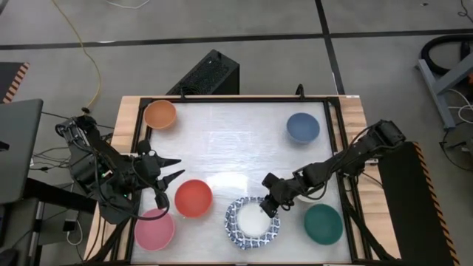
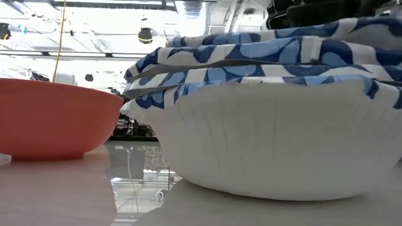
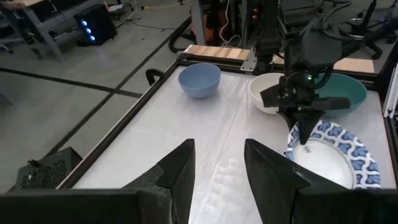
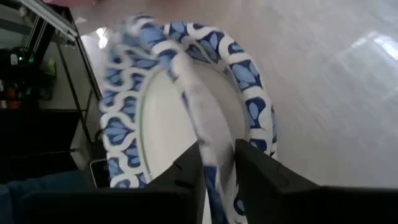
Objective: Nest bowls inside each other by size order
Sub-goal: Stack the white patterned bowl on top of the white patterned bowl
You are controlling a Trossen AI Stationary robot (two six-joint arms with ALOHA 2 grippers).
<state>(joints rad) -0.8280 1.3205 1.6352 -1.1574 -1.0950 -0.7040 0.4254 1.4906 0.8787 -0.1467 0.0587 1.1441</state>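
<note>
A stack of white bowls with blue patterned rims (image 1: pixel 253 224) stands near the table's near edge, and it fills the low view (image 2: pixel 276 125). My right gripper (image 1: pixel 272 201) is letting go of the rim of a patterned bowl on this stack. My left gripper (image 1: pixel 174 168) is open and empty above the table's left side, just left of the red bowl (image 1: pixel 194 197). The pink bowl (image 1: pixel 154 229), teal bowl (image 1: pixel 323 224), orange bowl (image 1: pixel 160 114) and blue bowl (image 1: pixel 303 127) each rest on their bases. A cream bowl (image 3: pixel 268 93) stands behind my right arm. My right gripper is releasing the blue patterned rim (image 4: pixel 208 134) of the top white bowl between its two fingers, at the bowl's far right side. The fingers (image 3: pixel 305 127) come from above, slanting down. The top bowl sits tilted over the bowls beneath it (image 4: pixel 155 124).
A black frame (image 1: pixel 236 100) runs around the white table top. The middle and far middle of the table (image 1: pixel 229 140) hold no bowls. Beyond the far edge a black box (image 1: pixel 207 74) sits on the floor.
</note>
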